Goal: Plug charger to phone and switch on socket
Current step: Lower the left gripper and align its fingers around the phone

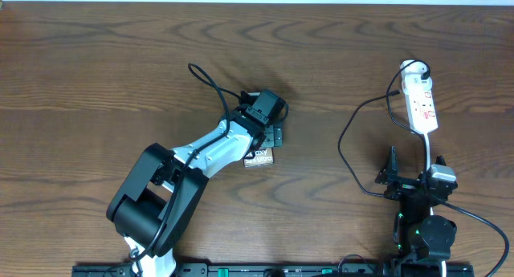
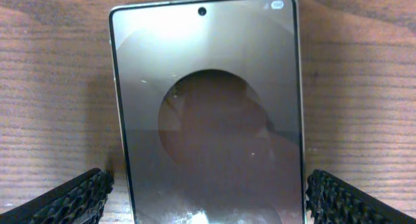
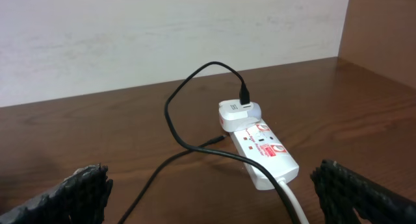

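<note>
table [image 1: 96, 60]: dark wood grain | wall [image 3: 130, 36]: pale, plain | side panel [image 3: 383, 29]: brown wood, right

Table [image 1: 96, 60] reads warm brown, wavy darker grain all over. Socket [image 3: 263, 149] is white w/ small red marks on top; plug [image 3: 237, 113] at its far end white too, cord [image 3: 296, 204] off its near end also white. Charger [image 3: 174, 117] looping just beside the socket: plain black. Well left of the socket, phone [image 2: 208, 120] shows glossy grey-brown glass, dark round patch mid-screen, pale rim. Left gripper [image 2: 208, 191]: pads [image 2: 71, 198] black, knobbly diamond texture. Right gripper [image 3: 211, 185], near the socket: pads [image 3: 71, 191] same black, same texture. Wall [image 3: 130, 36] behind the socket: off-white, faint streaks.
</note>
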